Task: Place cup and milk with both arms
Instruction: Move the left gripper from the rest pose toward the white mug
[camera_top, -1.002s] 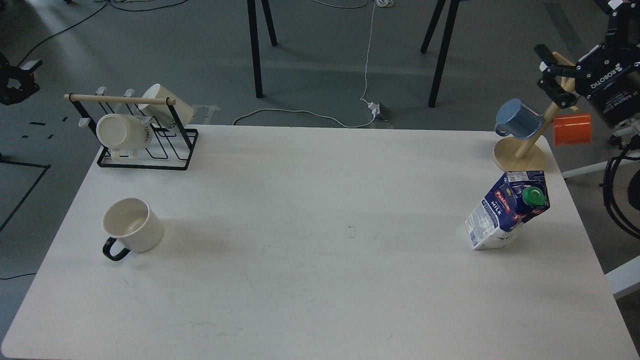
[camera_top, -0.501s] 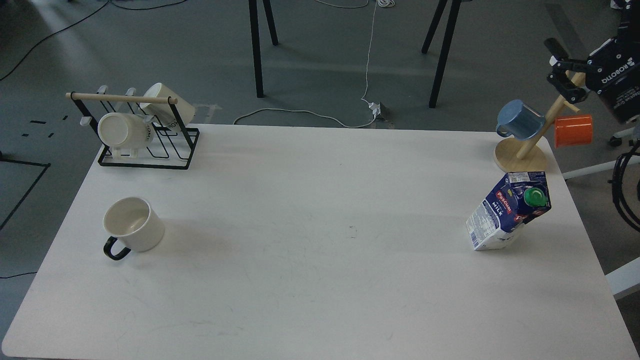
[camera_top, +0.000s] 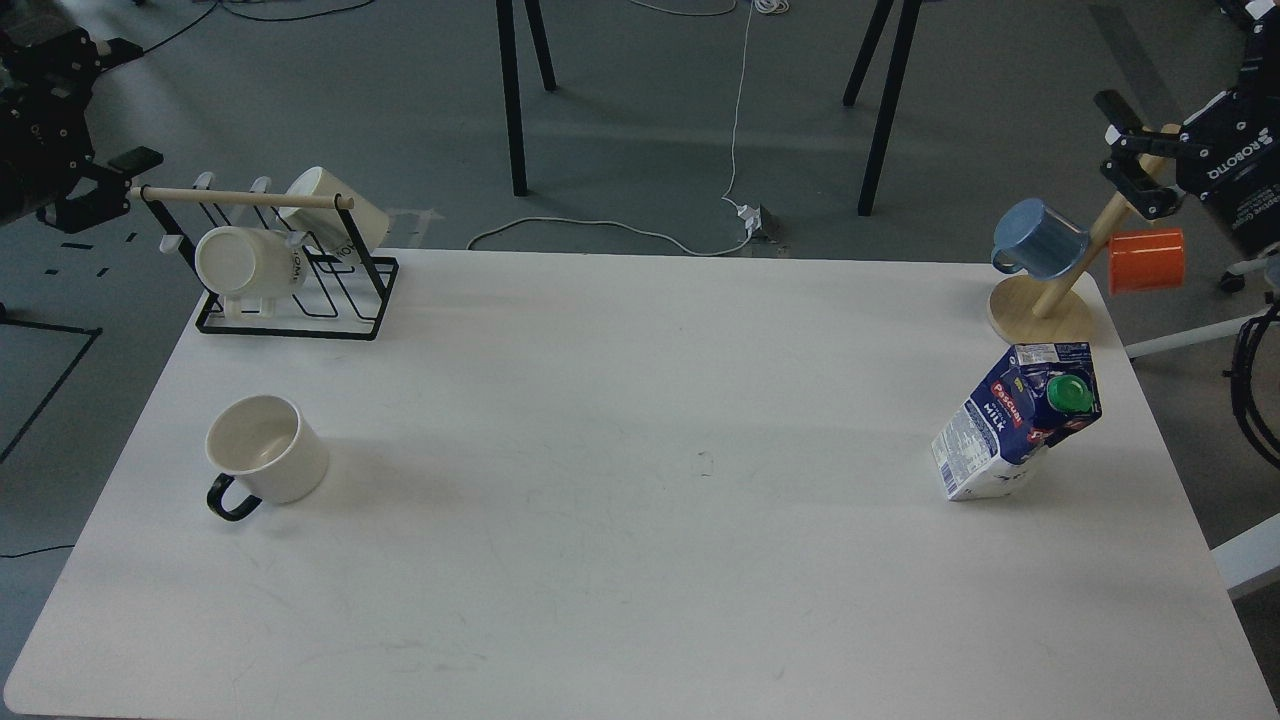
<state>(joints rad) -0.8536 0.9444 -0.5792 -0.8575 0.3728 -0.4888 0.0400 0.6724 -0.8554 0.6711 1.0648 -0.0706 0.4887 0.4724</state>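
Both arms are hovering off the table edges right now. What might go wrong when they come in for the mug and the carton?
1. The right gripper, fingers apart, hangs beside the wooden mug tree holding a blue mug and an orange mug; descending toward the blue-and-white milk carton may clip them.
2. The left gripper sits at the black wire rack; it may snag its wooden bar.
3. The cream mug's thin black handle points toward the table's near edge, making the grasp awkward.

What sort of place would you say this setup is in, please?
Probably a robotics lab or test room rather than a home: a plain white table on a grey floor, loose cables running to a power strip, and staged props like the mug tree.
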